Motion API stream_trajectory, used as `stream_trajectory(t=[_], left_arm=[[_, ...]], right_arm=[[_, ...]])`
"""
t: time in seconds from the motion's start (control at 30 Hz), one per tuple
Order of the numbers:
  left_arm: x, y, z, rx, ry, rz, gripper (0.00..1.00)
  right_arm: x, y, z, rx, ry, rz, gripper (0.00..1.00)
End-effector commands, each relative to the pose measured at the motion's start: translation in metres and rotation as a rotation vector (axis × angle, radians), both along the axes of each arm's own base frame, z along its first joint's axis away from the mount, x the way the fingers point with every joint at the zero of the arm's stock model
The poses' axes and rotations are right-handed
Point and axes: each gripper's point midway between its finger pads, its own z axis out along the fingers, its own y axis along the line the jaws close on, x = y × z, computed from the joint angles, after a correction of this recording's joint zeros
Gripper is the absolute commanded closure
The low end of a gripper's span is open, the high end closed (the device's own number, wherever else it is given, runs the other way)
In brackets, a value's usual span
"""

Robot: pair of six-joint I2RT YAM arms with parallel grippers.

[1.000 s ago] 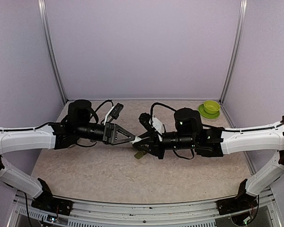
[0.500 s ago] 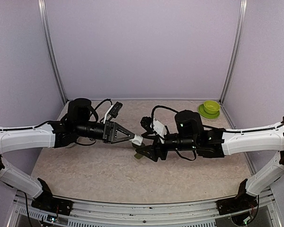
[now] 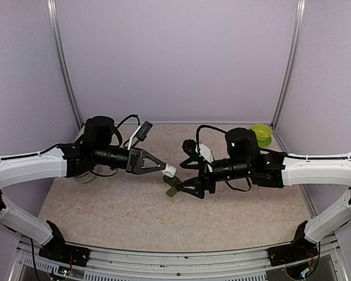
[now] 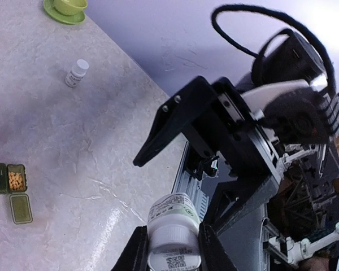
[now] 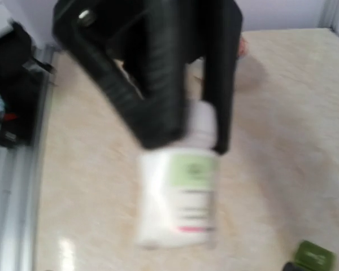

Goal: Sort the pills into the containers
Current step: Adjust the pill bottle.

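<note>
One table (image 3: 117, 216): pale marbled top, lilac walls on three sides, both arm bases at the near edge.
Left arm (image 3: 29, 167): white link coming in from the left, black wrist stretched toward mid-table, above the surface.
Right arm (image 3: 322, 170): mirrored pose from the right, wrist pointing at the left one, tips near each other but apart.
Left gripper (image 3: 165, 170): clamped on the pill bottle, a finger (image 4: 137, 251) pressed to each side of it in the left wrist view.
Right gripper (image 3: 179, 177): jaws spread wide, nothing between them; just beside the bottle, no contact visible.
Lime-green bowl (image 3: 261, 131): upright on its saucer (image 4: 55, 12) in the far right corner, partly behind the right arm from above.
Pill bottle (image 3: 170, 171): white with a pale green label, held off the table between the two wrists; blurred in the right wrist view.
Containers (image 3: 172, 190): dark green strip lying on the table under the gap between the grippers, close to the right gripper's lower finger. In the left wrist view, one compartment open with its lid folded out flat, its neighbour shut, the rest cut off by the frame edge.
Small bottle (image 4: 76, 73): white, capped, upright on the table between bowl and containers, well apart from both.
Pills (image 4: 14, 180): yellow-orange, heaped in the open compartment; too small to count.
</note>
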Motion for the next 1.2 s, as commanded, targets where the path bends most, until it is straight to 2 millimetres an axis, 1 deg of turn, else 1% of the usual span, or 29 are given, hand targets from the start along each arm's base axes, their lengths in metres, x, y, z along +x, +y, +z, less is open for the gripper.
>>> stream_trajectory(t=[0.0,0.13,0.17,0.3,0.43,0.5,0.57,0.67,0.8,0.93,1.1,1.17], left_arm=[[-0.020,0.004,0.030,-0.027,-0.223,-0.113,0.86],[-0.035,0.003,0.028,-0.005,-0.302,-0.195,0.86],[-0.039,0.002,0.027,0.001,-0.318,-0.218,0.86],[-0.052,-0.005,0.019,0.039,-0.347,-0.286,0.86],[-0.057,-0.009,0.014,0.063,-0.362,-0.315,0.86],[-0.060,-0.009,0.014,0.064,-0.367,-0.323,0.86],[-0.062,-0.009,0.014,0.068,-0.371,-0.324,0.86],[-0.062,-0.010,0.012,0.082,-0.374,-0.321,0.86],[-0.061,-0.012,0.011,0.094,-0.362,-0.310,0.86],[-0.061,-0.014,0.011,0.098,-0.347,-0.307,0.86],[-0.060,-0.014,0.010,0.106,-0.332,-0.297,0.86],[-0.059,-0.015,0.010,0.107,-0.330,-0.298,0.87]], right_arm=[[-0.019,0.001,0.014,0.065,0.225,0.185,0.16],[-0.044,0.004,0.019,0.088,0.390,0.378,0.17],[-0.047,0.006,0.018,0.079,0.428,0.405,0.18],[-0.055,0.012,0.022,0.076,0.508,0.490,0.22],[-0.061,0.013,0.028,0.092,0.548,0.552,0.23],[-0.062,0.013,0.029,0.098,0.564,0.571,0.26],[-0.063,0.014,0.028,0.097,0.579,0.581,0.31],[-0.061,0.016,0.026,0.093,0.591,0.578,0.35],[-0.056,0.020,0.022,0.081,0.590,0.544,0.37],[-0.048,0.024,0.017,0.053,0.548,0.485,0.38],[-0.045,0.028,0.007,0.005,0.509,0.441,0.39],[-0.045,0.030,0.001,-0.019,0.509,0.429,0.39]])
